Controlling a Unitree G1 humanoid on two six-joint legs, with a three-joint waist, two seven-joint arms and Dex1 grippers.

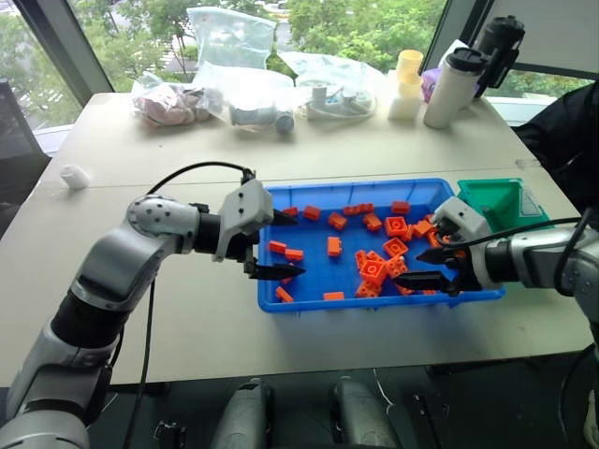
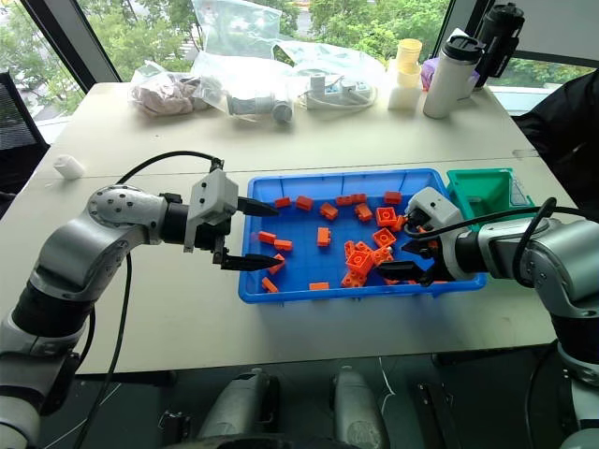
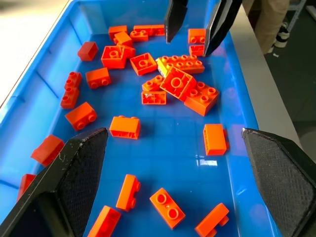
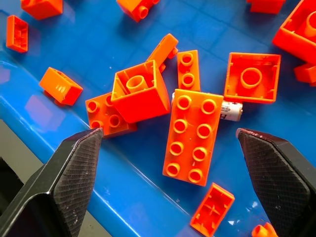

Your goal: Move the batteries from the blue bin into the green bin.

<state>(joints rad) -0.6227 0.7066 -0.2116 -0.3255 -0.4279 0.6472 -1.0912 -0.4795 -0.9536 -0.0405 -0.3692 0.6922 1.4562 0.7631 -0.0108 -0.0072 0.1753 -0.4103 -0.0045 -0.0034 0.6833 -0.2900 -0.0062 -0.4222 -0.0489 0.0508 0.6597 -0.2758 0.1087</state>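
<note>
The blue bin [image 1: 356, 184] lies on the table with several orange studded bricks [image 1: 372, 269] scattered in it. One battery [image 4: 231, 110], a silver-white cylinder, pokes out from under a long orange brick [image 4: 190, 136], mostly hidden. My right gripper [image 1: 412, 267] is open and hangs over the bin's right end, just above that brick pile. At the bin's left end my left gripper [image 1: 292, 246] is open over a few loose bricks, holding nothing. The green bin [image 1: 501, 201] stands against the blue bin's far right corner.
Clear plastic bags [image 1: 234, 79] with small items, a white bottle [image 1: 451, 86] and a black flask [image 1: 496, 42] line the table's back. A small white object [image 1: 75, 175] sits at the far left. A person in dark clothes [image 1: 566, 131] is at the right edge.
</note>
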